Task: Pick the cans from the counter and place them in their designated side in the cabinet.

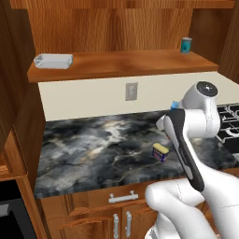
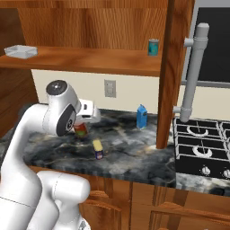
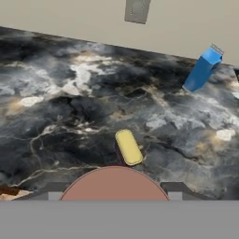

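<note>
1. The cabinet [image 1: 116, 28] rises above and beyond the gripper [image 2: 81, 127]; its wide shelf board runs well over the hand.
2. The counter [image 1: 88, 149] spreads beneath the gripper in every direction, dark marbled stone with pale veins.
3. A stove [image 2: 202, 148] sits far to the gripper's right, past the cabinet's wooden side post.
4. The gripper hangs well above the counter, its jaws clasped on the red can; in the hand view the can's round top sits squarely between the two finger tips [image 3: 173, 191].
5. A white tray [image 1: 53, 60] rests on the shelf board, high above and left of the gripper.
6. A tall blue carton [image 2: 142, 117] stands on the counter to the gripper's right and further back, close to the wall, well apart from the hand.
7. The red can [image 2: 81, 131] is held in the gripper, directly under the hand and well clear of the counter.
8. The blue can [image 2: 98, 149] with the yellow top lies on the counter just beside the gripper, to its right and further back toward the wall; in the hand view it shows just beyond the held can, apart from the fingers.
9. A teal can [image 2: 153, 47] stands on the shelf board, above and far right of the gripper.
10. A wall outlet [image 2: 110, 88] sits on the pale wall, above and behind the gripper.
</note>
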